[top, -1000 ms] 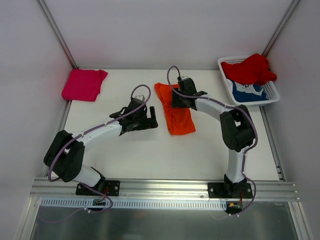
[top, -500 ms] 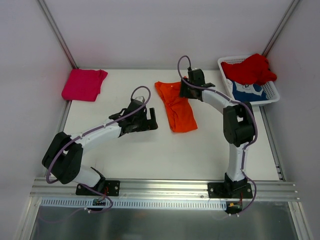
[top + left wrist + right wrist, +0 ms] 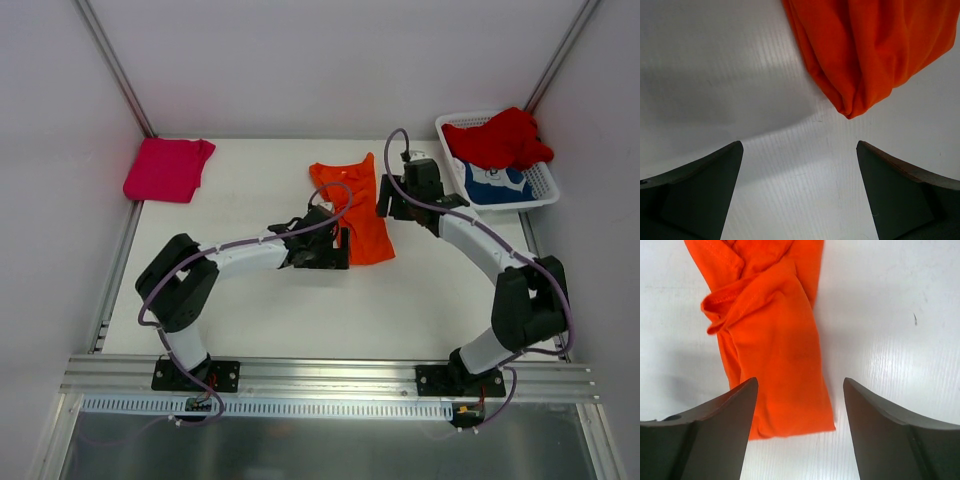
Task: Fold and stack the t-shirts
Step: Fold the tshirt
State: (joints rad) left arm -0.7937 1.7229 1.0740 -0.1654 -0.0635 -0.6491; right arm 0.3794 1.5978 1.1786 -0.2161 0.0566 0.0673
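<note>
Left claw (image 3: 799, 145) & right claw (image 3: 799, 381) apart, empty, beside part-folded orange t-shirt (image 3: 352, 205) at worktop (image 3: 260, 320) centre; pink t-shirt (image 3: 167, 168) folded, 10 o'clock; red t-shirt (image 3: 500, 138) + blue t-shirt (image 3: 492, 182) unfolded in basket (image 3: 545, 196), 2 o'clock; no stack yet.

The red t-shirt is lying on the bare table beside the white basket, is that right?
Not quite. The red t-shirt is not on the bare table. It lies in the white basket, heaped over its far side. The top external view shows this.
</note>
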